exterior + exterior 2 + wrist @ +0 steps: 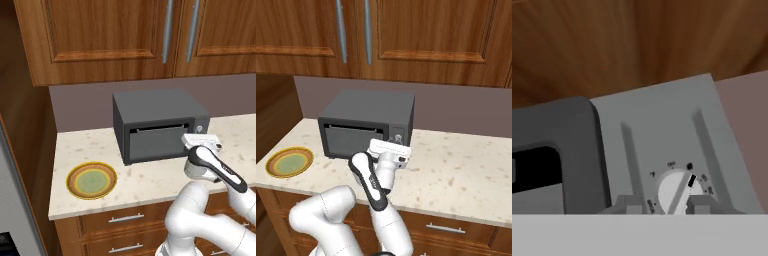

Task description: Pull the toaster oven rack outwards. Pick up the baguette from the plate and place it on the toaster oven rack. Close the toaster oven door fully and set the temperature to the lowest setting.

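The dark grey toaster oven (pixel 150 107) (pixel 371 112) stands on the counter. Its door (pixel 157 142) (pixel 351 140) is up against the front, with a thin dark slit along its top edge. The rack and the baguette are hidden. The plate (pixel 91 180) (pixel 289 162) lies empty to the oven's left. My gripper (pixel 663 205) (pixel 200 139) (pixel 390 146) is at the right-hand control panel. It is open, its fingertips (pixel 628 204) on either side of a white knob (pixel 679 192) whose black mark points up and to the right.
Wooden wall cabinets (pixel 115 35) hang above the oven. Speckled counter (pixel 456 170) stretches to the oven's right, with drawers (pixel 125 218) below its front edge. A tall wooden panel (pixel 25 125) borders the counter on the left.
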